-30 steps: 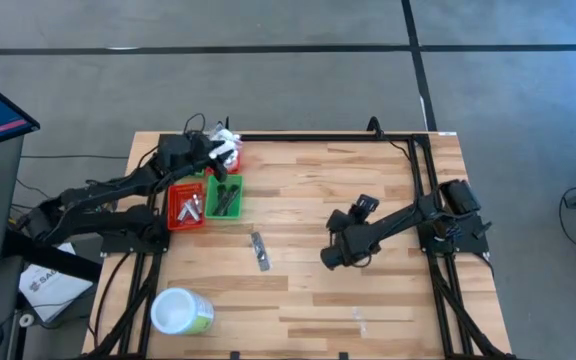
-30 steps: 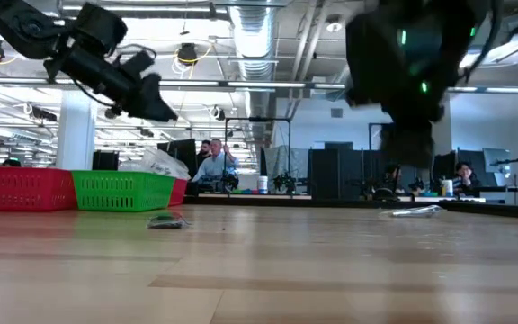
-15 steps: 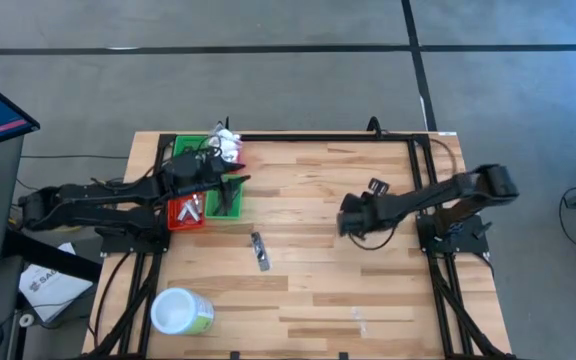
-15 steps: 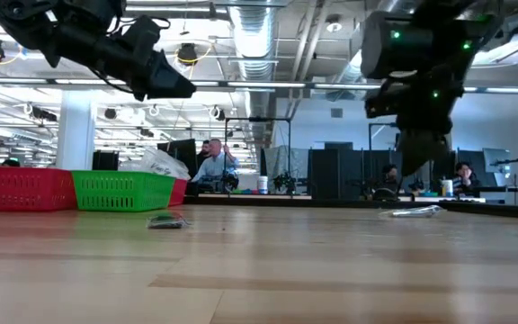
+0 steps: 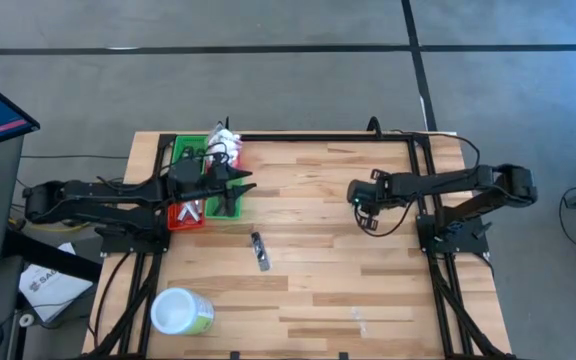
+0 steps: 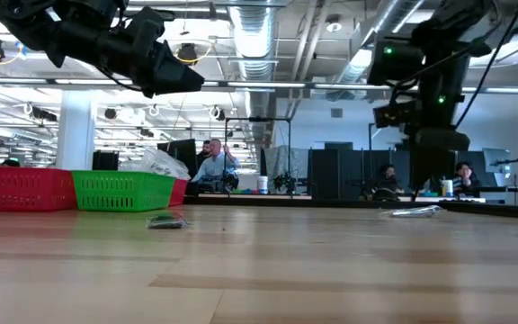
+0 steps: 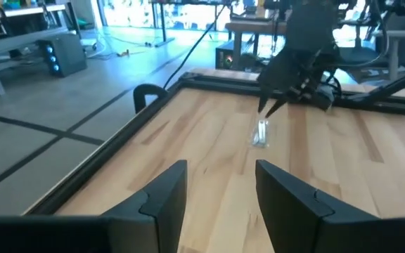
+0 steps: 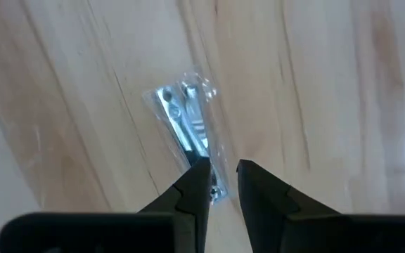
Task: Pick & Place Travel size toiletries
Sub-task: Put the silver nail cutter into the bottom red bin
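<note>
Right wrist view: the clear crinkly plastic-wrapped packet point(image 8: 186, 130) is seen lying flat on the wooden bench point(image 8: 315, 84), just under the right tool point(image 8: 223, 172), whose fingers are narrowly apart and empty. With so narrow a gap, the wrapper could be nudged aside or merely pinched and dropped. The left tool point(image 7: 220, 172) is held apart and empty on the bench's left side.

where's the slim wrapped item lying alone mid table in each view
high view: slim wrapped item at mid table, near side of the green bin.
low view: low on the left, just right of the green bin.
left wrist view: not in it.
right wrist view: not in it.
shared landmark: the green bin.
</note>
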### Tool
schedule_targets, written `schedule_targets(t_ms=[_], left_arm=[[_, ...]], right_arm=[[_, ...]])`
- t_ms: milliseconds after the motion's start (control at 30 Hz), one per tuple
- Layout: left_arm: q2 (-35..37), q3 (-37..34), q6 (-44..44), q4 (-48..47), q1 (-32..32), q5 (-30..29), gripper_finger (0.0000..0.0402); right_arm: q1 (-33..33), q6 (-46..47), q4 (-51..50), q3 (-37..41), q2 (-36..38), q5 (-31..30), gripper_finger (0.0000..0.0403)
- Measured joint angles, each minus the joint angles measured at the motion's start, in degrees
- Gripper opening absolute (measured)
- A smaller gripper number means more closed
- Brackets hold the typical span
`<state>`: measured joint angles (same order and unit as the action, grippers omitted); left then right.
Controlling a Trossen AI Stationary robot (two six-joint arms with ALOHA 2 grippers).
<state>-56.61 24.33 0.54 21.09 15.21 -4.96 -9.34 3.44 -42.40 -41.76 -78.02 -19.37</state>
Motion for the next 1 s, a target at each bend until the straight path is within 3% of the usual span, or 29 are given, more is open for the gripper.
schedule_targets(t_ms=[367,767,1000], left_arm=[[-0.14,0.03,-0.71,0.3,-0.67,0.25,0.0159],[-0.14,0.03,-1.03,0.56,-0.68,0.28,0.0159],[-0.14,0.03,-1.49,0.93,-0.67,0.32,0.0159]], right_arm=[[-5.15,-5.44,-0.4,0.0,-0.04,8.84,0.0082],[-7.05,-8.38,-0.42,0.0,-0.07,10.97,0.0159],[-8.19,-10.26,-0.06,0.52,-0.07,11.54,0.0175]])
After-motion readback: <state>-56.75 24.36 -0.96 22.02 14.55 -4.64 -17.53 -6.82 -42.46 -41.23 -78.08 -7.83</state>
